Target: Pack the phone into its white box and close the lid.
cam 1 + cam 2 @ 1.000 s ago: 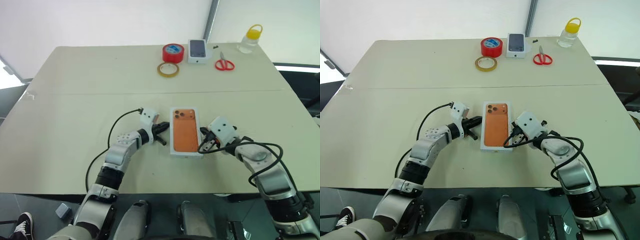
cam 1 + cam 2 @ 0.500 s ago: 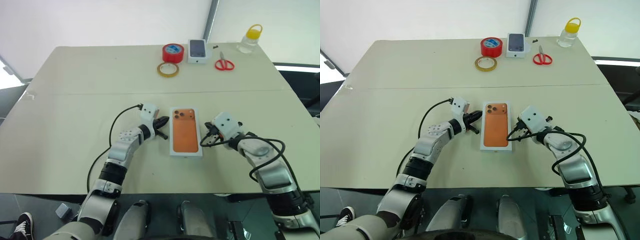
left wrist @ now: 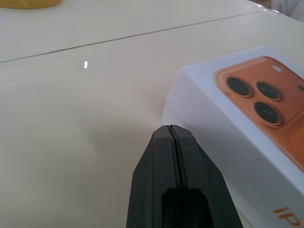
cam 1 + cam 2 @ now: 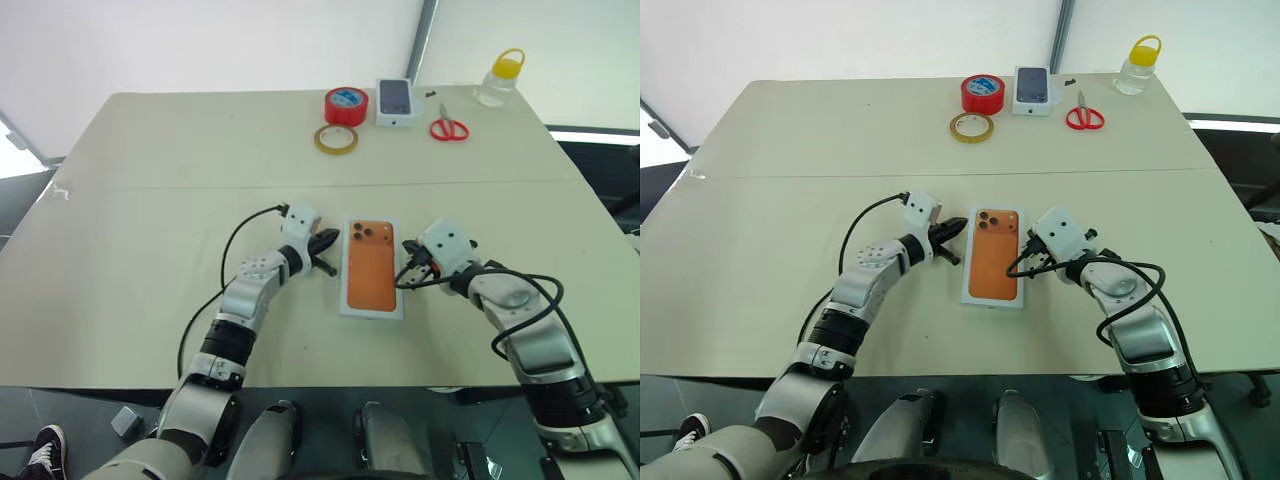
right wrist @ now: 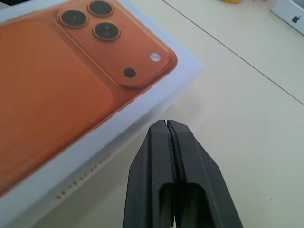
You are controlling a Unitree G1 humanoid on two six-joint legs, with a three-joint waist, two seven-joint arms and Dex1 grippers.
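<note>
With both end effectors, left (image 4: 328, 243) and right (image 4: 406, 277), closed and empty beside the lid (image 4: 371, 266), we should press its long edges down evenly, seating it squarely.

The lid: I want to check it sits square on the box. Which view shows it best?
The left eye view shows the lid best: its whole outline, printed face up, on the table. The right eye view shows the same. The left wrist view shows one corner with the printed lenses; the right wrist view shows that end and a side wall.
</note>
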